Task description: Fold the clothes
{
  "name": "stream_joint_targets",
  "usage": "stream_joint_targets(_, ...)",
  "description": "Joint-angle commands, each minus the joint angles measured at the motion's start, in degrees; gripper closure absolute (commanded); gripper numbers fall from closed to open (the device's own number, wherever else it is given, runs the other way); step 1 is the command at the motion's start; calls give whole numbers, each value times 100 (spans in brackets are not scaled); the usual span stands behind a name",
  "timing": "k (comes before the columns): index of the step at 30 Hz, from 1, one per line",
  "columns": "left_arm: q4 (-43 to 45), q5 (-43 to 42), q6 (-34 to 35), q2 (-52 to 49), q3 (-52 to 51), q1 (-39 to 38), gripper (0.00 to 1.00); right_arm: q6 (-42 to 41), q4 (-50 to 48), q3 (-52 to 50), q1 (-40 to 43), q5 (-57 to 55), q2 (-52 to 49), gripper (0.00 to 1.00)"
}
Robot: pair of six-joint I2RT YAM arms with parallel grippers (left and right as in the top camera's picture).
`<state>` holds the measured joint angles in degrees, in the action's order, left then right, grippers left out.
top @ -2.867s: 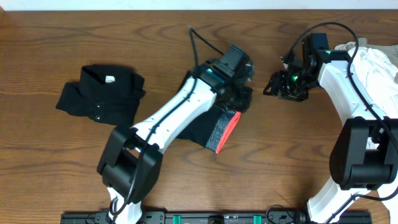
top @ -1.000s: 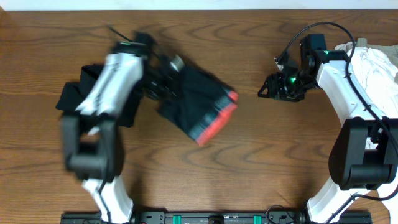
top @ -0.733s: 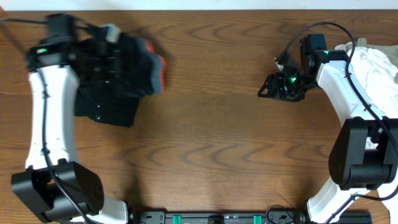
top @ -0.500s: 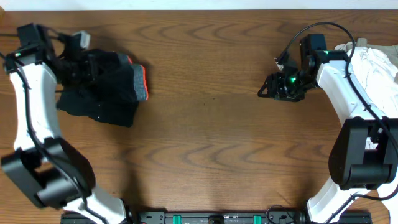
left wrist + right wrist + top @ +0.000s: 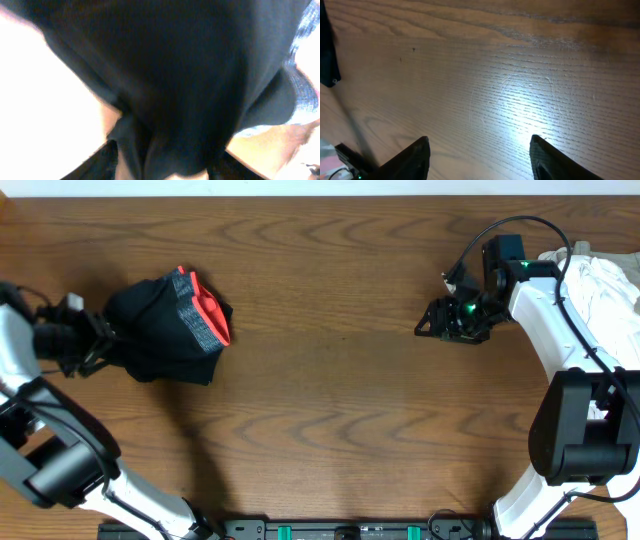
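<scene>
The dark trousers (image 5: pixel 160 330) lie bunched at the table's left, with the orange-red and grey waistband (image 5: pixel 205 315) turned up on their right side. They rest over the black shirt, whose edge (image 5: pixel 185 370) shows below. My left gripper (image 5: pixel 92 345) is at the bundle's left edge, opening around the dark cloth. That cloth (image 5: pixel 165 85) fills the left wrist view and runs down between the fingers (image 5: pixel 165 165). My right gripper (image 5: pixel 432 320) is open and empty over bare wood at the upper right, which shows between its fingers (image 5: pixel 480 160).
A heap of white and beige garments (image 5: pixel 600 275) lies at the far right edge behind the right arm. The left arm reaches in from the table's left edge.
My left arm has swung the trousers from the table's middle to the far left, onto the black shirt. The waistband now faces up. The right arm has barely moved.
</scene>
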<state>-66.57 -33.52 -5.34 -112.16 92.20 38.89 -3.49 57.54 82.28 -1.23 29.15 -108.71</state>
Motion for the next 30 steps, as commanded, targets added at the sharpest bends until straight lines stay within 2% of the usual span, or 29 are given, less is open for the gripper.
stream_joint_targets(1, -291, -944, -179, 557, 20, 105, 27, 94, -105, 35, -15, 227, 111, 41)
stream_joint_targets(2, -422, -1182, -339, 743, 26, 79, 18, 304, -203, 35, -4, 435, 212, 42)
stream_joint_targets(4, -640, -1453, -601, 1163, 31, -52, 11, 387, -389, 35, 24, 713, 511, 41)
stream_joint_targets(9, -931, -1333, -1320, 2437, 31, -796, 10, 378, -699, 35, 46, 774, 1698, 38)
stream_joint_targets(14, -968, -186, -1486, 3773, 28, -2229, 9, 374, -431, 33, 39, 590, 2953, 34)
stream_joint_targets(16, -970, 385, -1082, 4168, 28, -2811, 4, 313, -122, 33, 42, 372, 3373, 32)
stream_joint_targets(20, -1207, 2044, -17, 4830, 0, -3908, 2, 26, 761, 33, 42, -345, 4212, 25)
stream_joint_targets(21, -1263, 2444, 157, 4968, -33, -4120, 2, -42, 942, 33, 42, -540, 4417, 18)
stream_joint_targets(22, -1290, 2688, 286, 5071, -70, -4260, 2, -76, 1073, 33, 42, -678, 4588, 1)
stream_joint_targets(30, -1224, 2778, 542, 5381, -199, -4476, 2, -74, 1410, 33, 42, -772, 5766, 1)
